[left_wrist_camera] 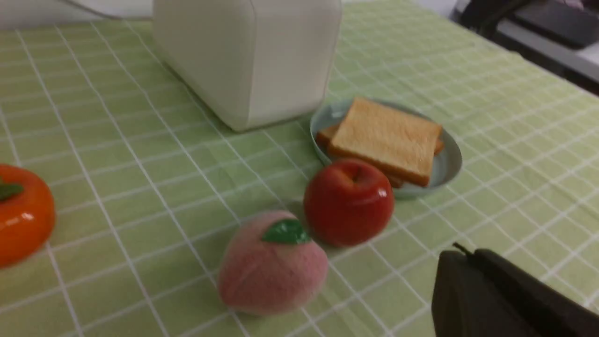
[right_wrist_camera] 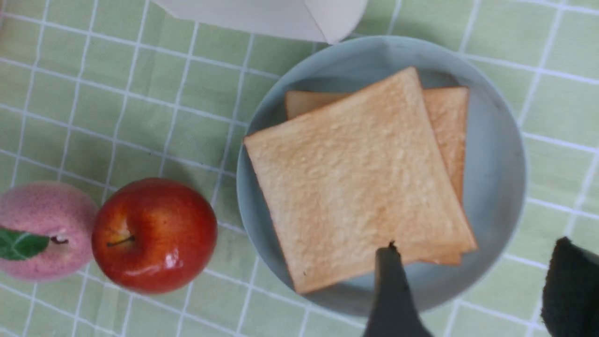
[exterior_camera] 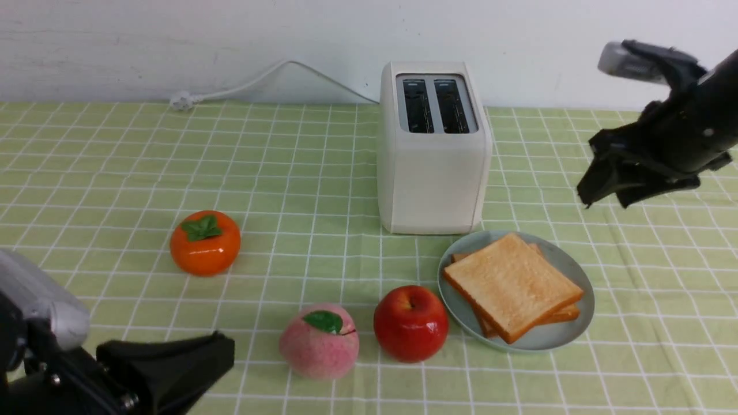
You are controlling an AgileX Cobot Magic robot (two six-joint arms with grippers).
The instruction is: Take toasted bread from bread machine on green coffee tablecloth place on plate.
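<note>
Two slices of toasted bread (exterior_camera: pixel 513 284) lie stacked on the pale blue-green plate (exterior_camera: pixel 568 334), just in front of the white bread machine (exterior_camera: pixel 432 173), whose two slots are empty. The stack also shows in the right wrist view (right_wrist_camera: pixel 355 182) and the left wrist view (left_wrist_camera: pixel 383 138). My right gripper (exterior_camera: pixel 605 199) is open and empty, raised above the green coffee tablecloth (exterior_camera: pixel 104 173), up and to the right of the plate; its fingers (right_wrist_camera: pixel 390 290) are wide apart. My left gripper (exterior_camera: pixel 222 349) is shut and empty, raised well above the table at the near left corner, also in its wrist view (left_wrist_camera: pixel 461 257).
An orange persimmon (exterior_camera: pixel 204 242) sits left of centre. A pink peach (exterior_camera: pixel 319 341) and a red apple (exterior_camera: pixel 410 323) sit side by side just left of the plate. The toaster's white cord and plug (exterior_camera: pixel 181 101) lie along the back wall.
</note>
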